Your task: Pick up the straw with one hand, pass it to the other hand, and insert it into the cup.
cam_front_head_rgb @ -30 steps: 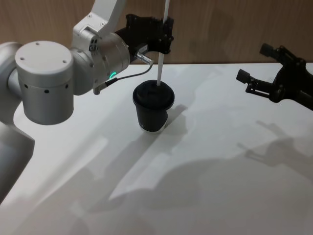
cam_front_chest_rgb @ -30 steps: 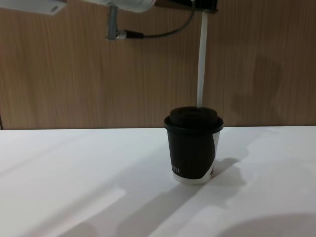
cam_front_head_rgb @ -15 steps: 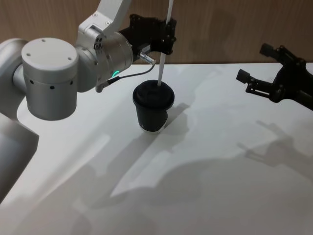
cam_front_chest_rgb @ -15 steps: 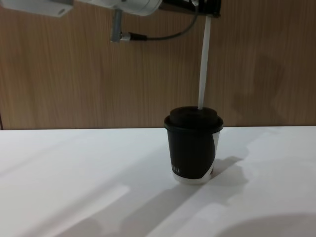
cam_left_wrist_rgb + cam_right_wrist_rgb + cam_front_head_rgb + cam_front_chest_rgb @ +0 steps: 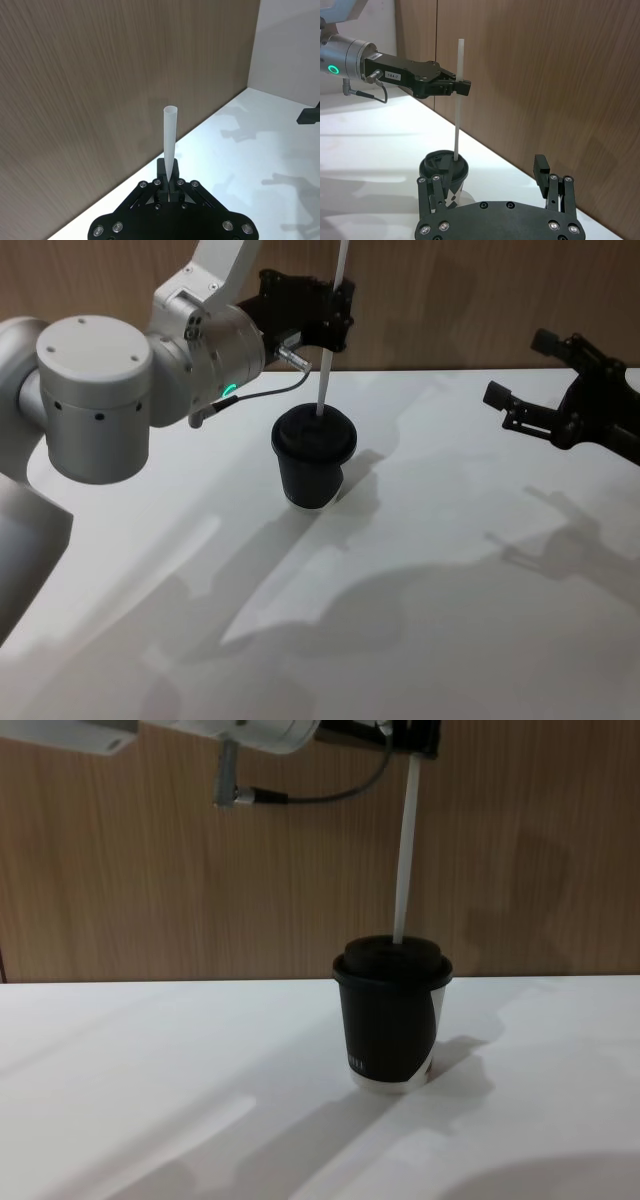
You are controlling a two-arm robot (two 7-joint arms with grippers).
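Note:
The black cup with its domed lid stands upright at the middle of the white table. My left gripper is above and just behind it, shut on the white straw near its upper part. The straw hangs almost upright, leaning slightly, and its lower end meets the top of the lid; whether it goes in I cannot tell. From the chest, the straw runs from the left gripper down to the cup. My right gripper hovers open at the right, well away from the cup.
A wooden wall runs close behind the table's far edge. A black cable loops from the left wrist beside the cup. Bare tabletop stretches in front of the cup and to its right.
The left gripper and straw have shifted slightly left and back from half a second ago, so the straw's lower end sits a little further left on the lid. The right arm has not moved.

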